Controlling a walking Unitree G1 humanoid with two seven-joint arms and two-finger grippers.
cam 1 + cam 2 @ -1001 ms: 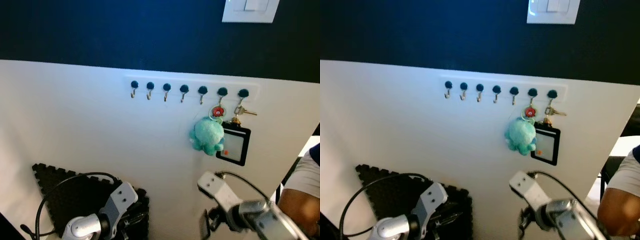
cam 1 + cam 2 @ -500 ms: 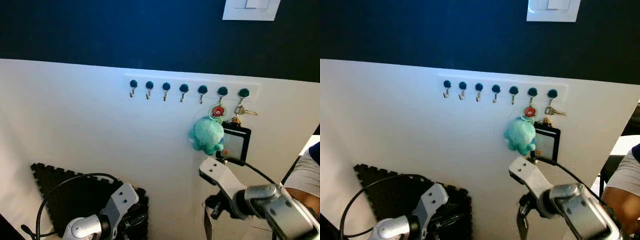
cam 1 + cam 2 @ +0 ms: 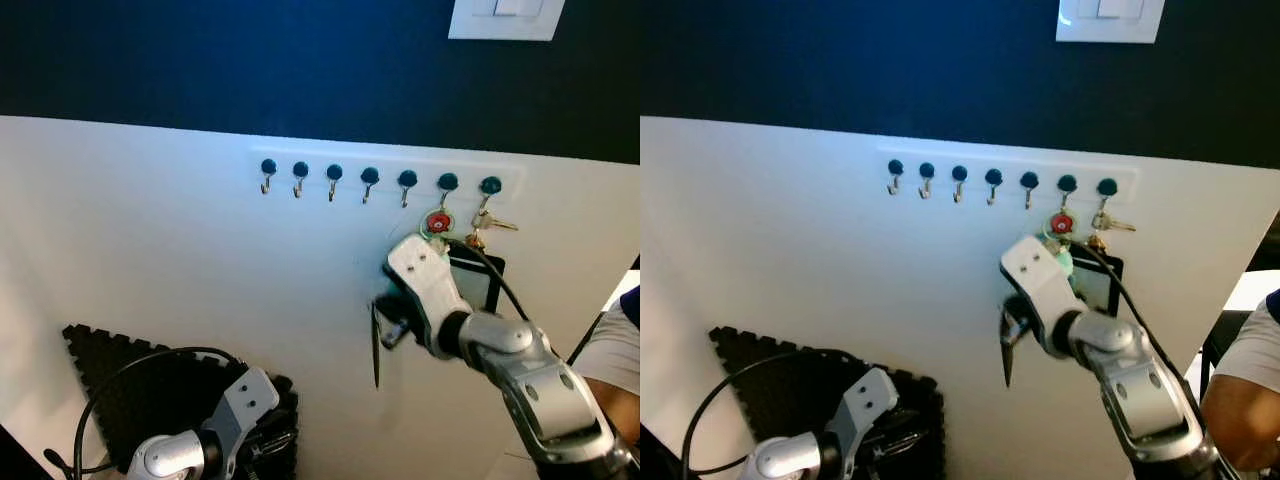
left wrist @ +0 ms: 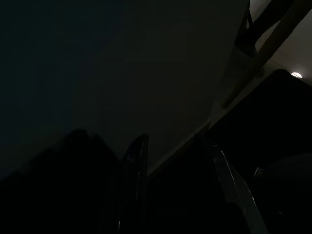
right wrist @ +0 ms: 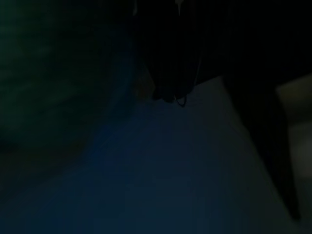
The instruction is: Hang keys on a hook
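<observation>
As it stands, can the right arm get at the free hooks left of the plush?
Probably yes. The right end effector is raised beside the wall just below the hook rail, and the five free hooks hang bare with nothing in front.

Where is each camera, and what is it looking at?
Left eye view: on the head, facing the hook rack; both arms show, right gripper raised.
Right eye view: the same scene.
Left wrist view: on the low left arm, dark, its fingers faint.
Right wrist view: on the raised arm, too dark to read.
Both eyes share the keys.
</observation>
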